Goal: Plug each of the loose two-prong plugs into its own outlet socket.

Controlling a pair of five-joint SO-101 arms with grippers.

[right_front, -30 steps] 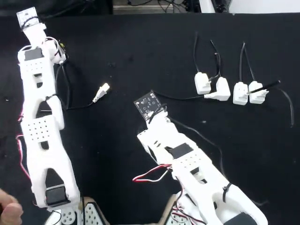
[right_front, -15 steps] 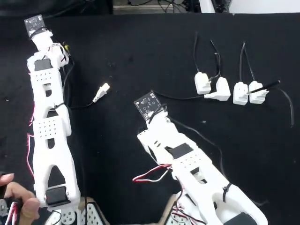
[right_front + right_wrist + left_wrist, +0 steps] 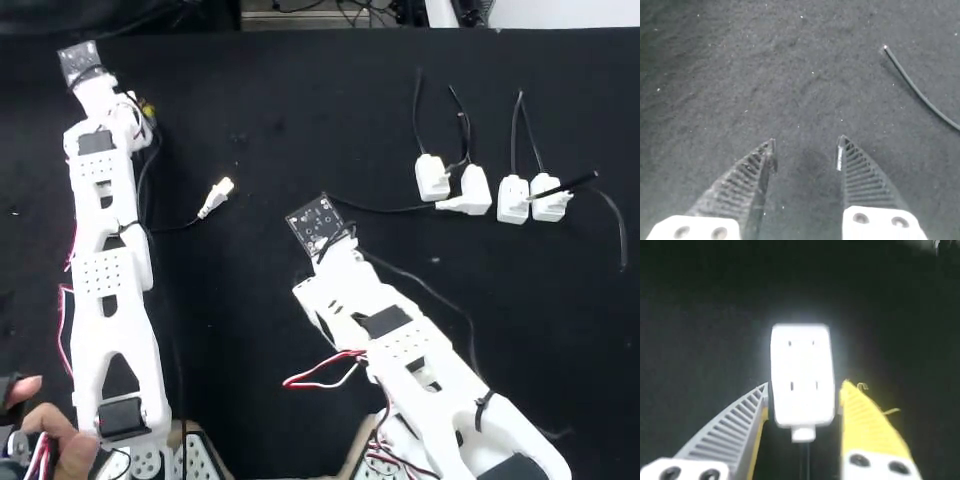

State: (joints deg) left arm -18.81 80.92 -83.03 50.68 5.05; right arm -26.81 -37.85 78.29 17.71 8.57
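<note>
Black cloth is spread over the worktop, on which both arms are set side by side. In the left wrist view, a white outlet socket is seen between the two fingers of the left pincer. One finger is ribbed and pale, the other yellow. Each finger is held beside the block, but the pincer is open and not clamped on it. Two pairs of slots are turned towards the camera, and a cord stub is seen at the end nearest the wrist. In the high view, the left arm is stretched towards the 10 o'clock corner of the worktop. The loose plug is found at about 9 to 10 o'clock from the centre, lying on the cloth well apart from both arms, and its plug cord is trailed back towards the left arm. At about 2 to 3 o'clock, four white blocks are lined up in two touching pairs, each with a thin black cord led away towards 12 o'clock. Which are plugs and which are sockets cannot be told. In the right wrist view, the right pincer is held with its fingers apart over bare cloth, nothing being gripped, and a loose cord is seen lying well beyond its tips.
</note>
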